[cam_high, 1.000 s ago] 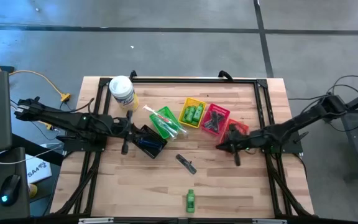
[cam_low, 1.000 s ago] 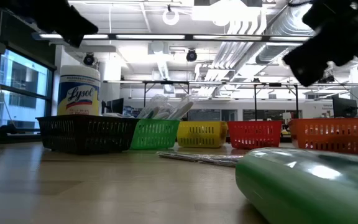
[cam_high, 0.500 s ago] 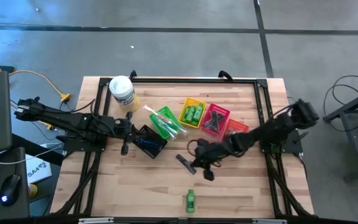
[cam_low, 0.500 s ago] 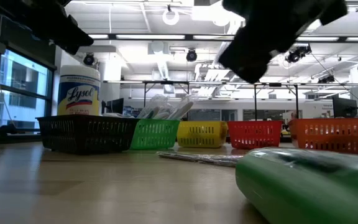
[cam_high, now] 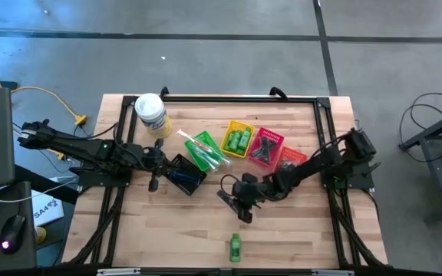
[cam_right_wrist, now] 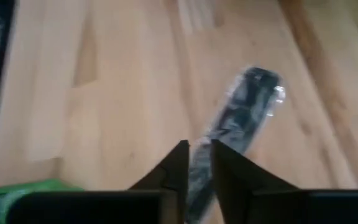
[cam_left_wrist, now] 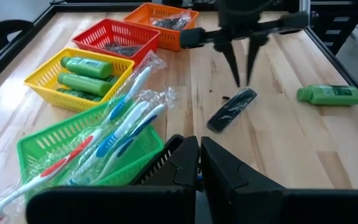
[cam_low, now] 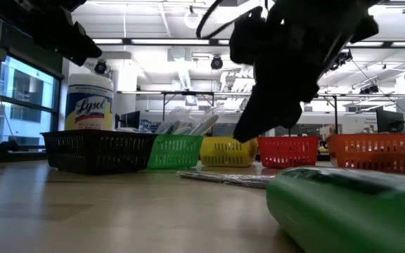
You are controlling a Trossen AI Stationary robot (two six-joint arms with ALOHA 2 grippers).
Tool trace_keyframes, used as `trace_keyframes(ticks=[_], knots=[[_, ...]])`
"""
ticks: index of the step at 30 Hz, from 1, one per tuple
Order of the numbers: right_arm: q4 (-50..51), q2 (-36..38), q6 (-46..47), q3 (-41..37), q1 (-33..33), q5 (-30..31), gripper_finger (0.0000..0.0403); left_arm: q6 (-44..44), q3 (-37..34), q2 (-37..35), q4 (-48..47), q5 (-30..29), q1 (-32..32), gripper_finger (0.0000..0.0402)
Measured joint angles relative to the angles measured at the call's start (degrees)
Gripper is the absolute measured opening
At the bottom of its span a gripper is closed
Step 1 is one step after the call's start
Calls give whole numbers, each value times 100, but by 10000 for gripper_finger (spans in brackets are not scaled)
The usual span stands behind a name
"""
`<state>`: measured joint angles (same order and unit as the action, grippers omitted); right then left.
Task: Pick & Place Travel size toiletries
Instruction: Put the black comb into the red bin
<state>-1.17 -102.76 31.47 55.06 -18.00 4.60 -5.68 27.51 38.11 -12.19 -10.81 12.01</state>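
**Comb under my right jaws at mid-table**

High view: my right gripper (cam_high: pixel 240 205) hangs over the wrapped black comb (cam_high: pixel 229 202), which lies on the wooden table (cam_high: pixel 298 238) with its long axis on a diagonal. A green bottle (cam_high: pixel 235 247) lies alone nearer the front edge. My left gripper (cam_high: pixel 155 182) waits beside the black basket (cam_high: pixel 184 173).

Low view: the baskets stand in a row, black, green, yellow, red, orange, and the green bottle fills the foreground.

Left wrist view: my left jaws are pressed together on nothing. The yellow basket (cam_left_wrist: pixel 50 79) holds green bottles, the green basket (cam_left_wrist: pixel 42 146) wrapped toothbrushes, the red basket (cam_left_wrist: pixel 114 32) dark combs, and the orange basket (cam_left_wrist: pixel 160 12) dark bundles.

Right wrist view: my right jaws are slightly parted, a narrow gap between the fingertips, holding nothing, just above the comb's near end.
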Motion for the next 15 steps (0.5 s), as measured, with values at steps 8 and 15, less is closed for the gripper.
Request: trace_keyframes(ticks=[8,15], knots=[[149,2,788,8,-211,75,177,-133,0,0,0,2,0,17],[312,2,1118,74,-482,728,203,-274,0,2,2,4,0,17]])
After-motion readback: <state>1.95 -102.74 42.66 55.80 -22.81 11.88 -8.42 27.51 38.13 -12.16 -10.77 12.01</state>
